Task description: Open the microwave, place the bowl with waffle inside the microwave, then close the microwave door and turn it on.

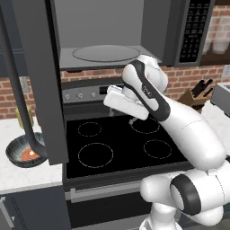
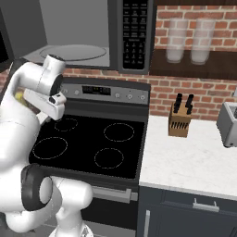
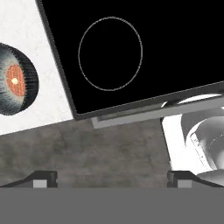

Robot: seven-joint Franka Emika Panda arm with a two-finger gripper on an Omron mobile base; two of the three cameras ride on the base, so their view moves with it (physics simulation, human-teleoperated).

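Observation:
The microwave hangs above the stove with its light grey inside and glass turntable showing. The microwave door stands swung out to the left, and its long bar handle crosses in front of the bowl. That bowl sits on the white counter left of the stove, with the waffle in it. In the hand view the bowl and waffle lie at the left edge. My gripper hangs open over the stove's front edge, holding nothing, well to the right of the bowl.
The black stove top has several burner rings. The keypad strip is at the microwave's right. A knife block and a toaster stand on the right counter. Two glasses sit on a shelf above.

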